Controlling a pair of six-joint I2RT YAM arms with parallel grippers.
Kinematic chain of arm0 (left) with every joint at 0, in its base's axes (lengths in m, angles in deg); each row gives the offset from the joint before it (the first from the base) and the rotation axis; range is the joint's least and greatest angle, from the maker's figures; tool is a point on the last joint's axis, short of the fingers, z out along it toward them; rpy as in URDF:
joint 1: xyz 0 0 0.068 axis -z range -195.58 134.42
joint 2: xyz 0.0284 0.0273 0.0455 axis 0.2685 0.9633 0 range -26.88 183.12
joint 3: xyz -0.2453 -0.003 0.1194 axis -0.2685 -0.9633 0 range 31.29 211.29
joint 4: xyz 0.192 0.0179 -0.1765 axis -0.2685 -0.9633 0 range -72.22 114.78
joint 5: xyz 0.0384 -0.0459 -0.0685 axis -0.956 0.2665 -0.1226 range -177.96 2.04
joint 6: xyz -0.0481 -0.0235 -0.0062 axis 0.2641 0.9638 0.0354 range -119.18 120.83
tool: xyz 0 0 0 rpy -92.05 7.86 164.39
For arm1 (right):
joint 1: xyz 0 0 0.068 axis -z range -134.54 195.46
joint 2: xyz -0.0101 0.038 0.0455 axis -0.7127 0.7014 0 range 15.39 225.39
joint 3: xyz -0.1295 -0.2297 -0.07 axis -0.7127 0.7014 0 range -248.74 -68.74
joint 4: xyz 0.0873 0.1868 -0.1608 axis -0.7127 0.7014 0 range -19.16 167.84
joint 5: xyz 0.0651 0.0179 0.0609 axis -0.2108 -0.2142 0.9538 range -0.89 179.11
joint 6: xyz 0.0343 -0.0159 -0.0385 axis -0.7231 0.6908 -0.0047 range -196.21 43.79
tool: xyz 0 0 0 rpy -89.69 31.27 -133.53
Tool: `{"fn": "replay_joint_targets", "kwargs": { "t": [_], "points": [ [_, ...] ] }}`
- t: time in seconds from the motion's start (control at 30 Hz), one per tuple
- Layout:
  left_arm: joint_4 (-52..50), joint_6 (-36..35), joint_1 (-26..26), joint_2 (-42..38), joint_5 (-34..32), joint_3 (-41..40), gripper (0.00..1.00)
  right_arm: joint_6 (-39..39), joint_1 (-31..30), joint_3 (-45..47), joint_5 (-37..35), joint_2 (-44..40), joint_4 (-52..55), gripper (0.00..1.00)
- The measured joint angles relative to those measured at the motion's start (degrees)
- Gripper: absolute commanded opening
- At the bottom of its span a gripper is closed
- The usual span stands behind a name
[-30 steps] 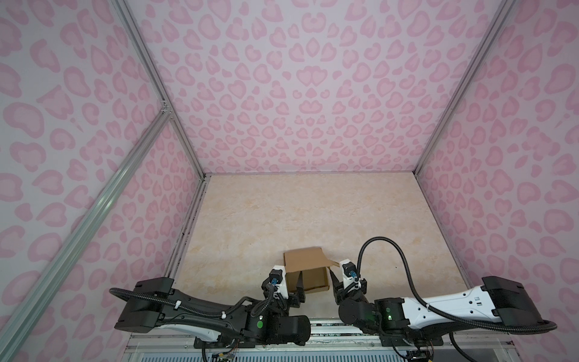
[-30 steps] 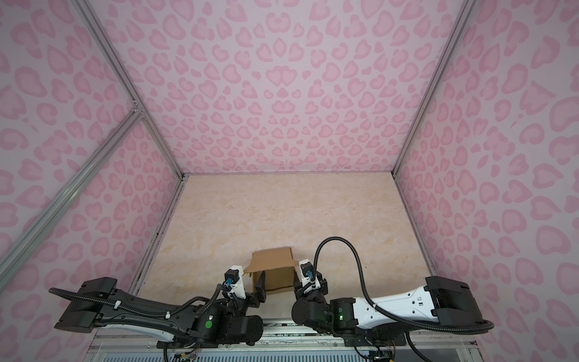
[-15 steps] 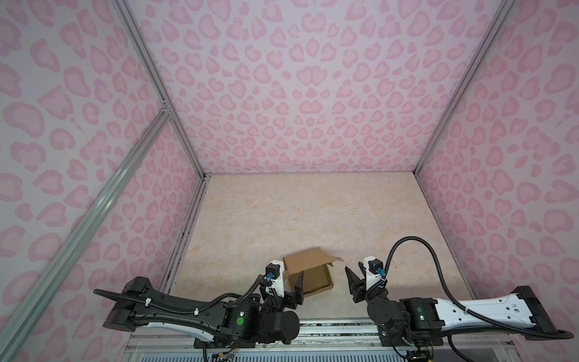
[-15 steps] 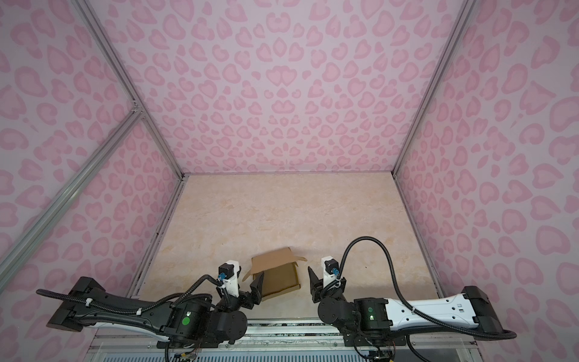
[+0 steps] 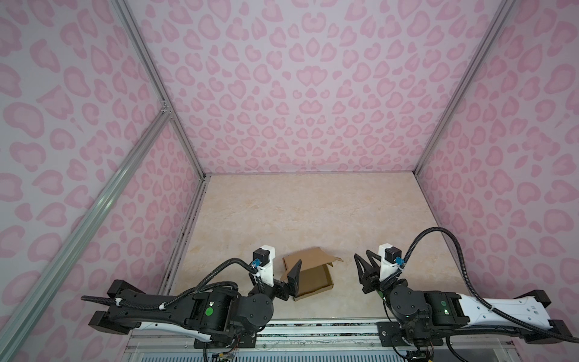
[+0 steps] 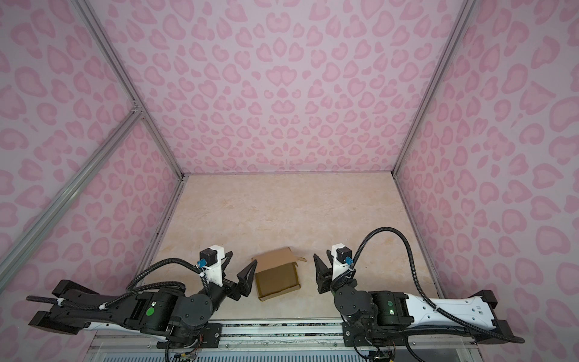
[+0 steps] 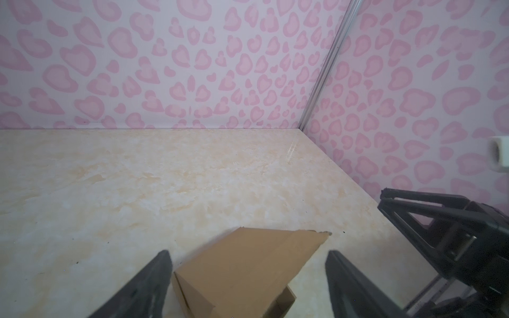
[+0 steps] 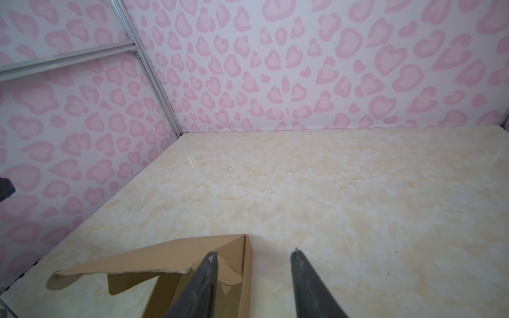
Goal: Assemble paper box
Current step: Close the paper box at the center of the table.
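The paper box [image 5: 314, 275] [image 6: 277, 279] is a shallow brown cardboard tray near the table's front edge, its lid [image 5: 308, 257] half raised at the far side. My left gripper [image 6: 238, 266] [image 7: 248, 253] stands open just left of the box, and its fingers are well above the table. In the left wrist view the box [image 7: 242, 272] lies ahead between the spread fingers, gripped by neither. My right gripper [image 5: 362, 254] [image 6: 321, 253] [image 8: 254, 251] stands open and empty, a short way right of the box [image 8: 192, 253].
The beige marbled table [image 5: 313, 213] is closed in by pink-patterned walls [image 5: 297, 94] at the back and both sides, with aluminium posts [image 5: 421, 163] in the corners. A metal rail [image 5: 313, 327] carrying both arm bases runs along the front edge.
Both grippers were at the box's sides. The right gripper has drawn away to the right and narrowed a little. The left gripper has risen and opened wider. The box has turned a little.
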Motion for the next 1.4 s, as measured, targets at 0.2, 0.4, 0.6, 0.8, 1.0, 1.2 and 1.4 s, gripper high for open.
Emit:
{"fn": "replay_joint_targets", "kwargs": {
  "t": [0.2,0.4,0.6,0.8,1.0,1.2,1.4],
  "points": [
    [-0.8,-2.5,-12.0,-4.2,8.8,-0.6,0.97,0.0,11.3,-9.5,16.8,14.5,-0.1,0.45],
    [-1.2,-2.7,-20.9,2.0,22.2,-0.8,0.97,0.9,14.7,-16.0,29.1,24.0,-0.4,0.45],
    [-0.8,-2.9,-25.7,4.5,31.4,-4.9,0.96,1.2,15.6,-14.7,35.1,28.1,-0.6,0.45],
    [1.4,-0.9,-26.3,6.8,37.6,-10.2,0.92,-0.4,15.6,-9.6,37.1,27.6,-1.4,0.44],
    [3.9,2.3,-26.4,6.0,40.2,-15.6,0.90,-3.3,15.6,-4.1,38.6,27.9,-2.8,0.44],
    [6.7,6.1,-26.3,5.2,41.6,-22.0,0.89,-6.6,15.6,1.1,39.7,28.3,-5.3,0.43],
    [11.0,9.5,-25.7,7.4,42.4,-26.4,0.89,-9.1,15.0,3.4,40.0,30.2,-7.3,0.43]
  ]
}}
